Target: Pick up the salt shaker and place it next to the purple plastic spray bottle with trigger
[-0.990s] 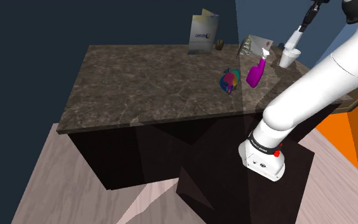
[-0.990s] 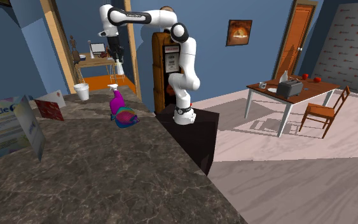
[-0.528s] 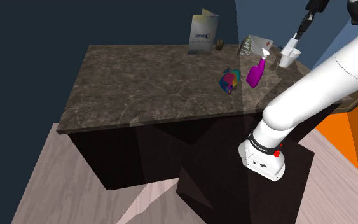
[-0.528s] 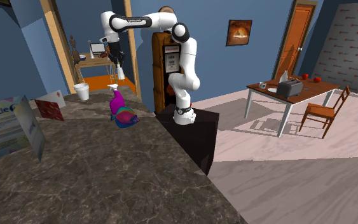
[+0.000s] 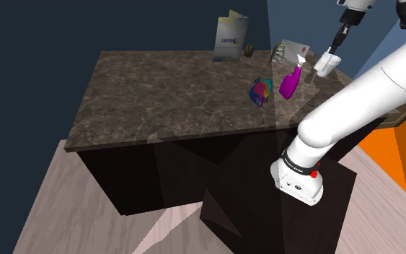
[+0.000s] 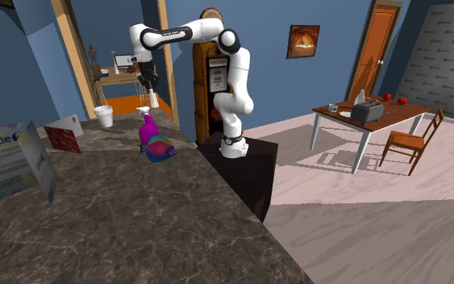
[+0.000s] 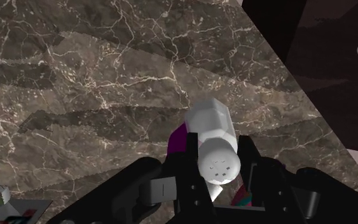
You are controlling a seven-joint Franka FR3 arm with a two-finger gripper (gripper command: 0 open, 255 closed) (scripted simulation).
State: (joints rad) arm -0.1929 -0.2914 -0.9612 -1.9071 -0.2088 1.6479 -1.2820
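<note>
a: gripper?
b: gripper (image 7: 217, 139) is pinching the shaker (image 7: 212, 121); one black finger (image 7: 187, 156) on each side of it; holed cap faces the camera.
a: where's the shaker against the bottle?
b: up in the air over the bottle (image 5: 290, 83), clear of the counter (image 5: 165, 86); the wrist view has a strip of the bottle's purple (image 7: 179, 137) showing just behind the shaker; in the shoulder view the shaker (image 5: 332, 52) hangs under the gripper (image 5: 340, 36), above the bottle and off to its right.
a: bottle upright?
b: looks upright, white trigger on top; it sits near the counter's edge.
a: anything else around the bottle?
b: multicoloured thing (image 5: 260, 90) just beside the bottle, can't tell if they touch; white cup (image 5: 325, 68) near the bottle, further along the counter; card (image 5: 289, 50) standing near it at the back edge; folded brochure (image 5: 231, 37) well apart from it.
a: second exterior view agree?
b: yes; gripper (image 6: 146, 79) high over the bottle (image 6: 147, 129); cup (image 6: 103, 115) beyond it.
</note>
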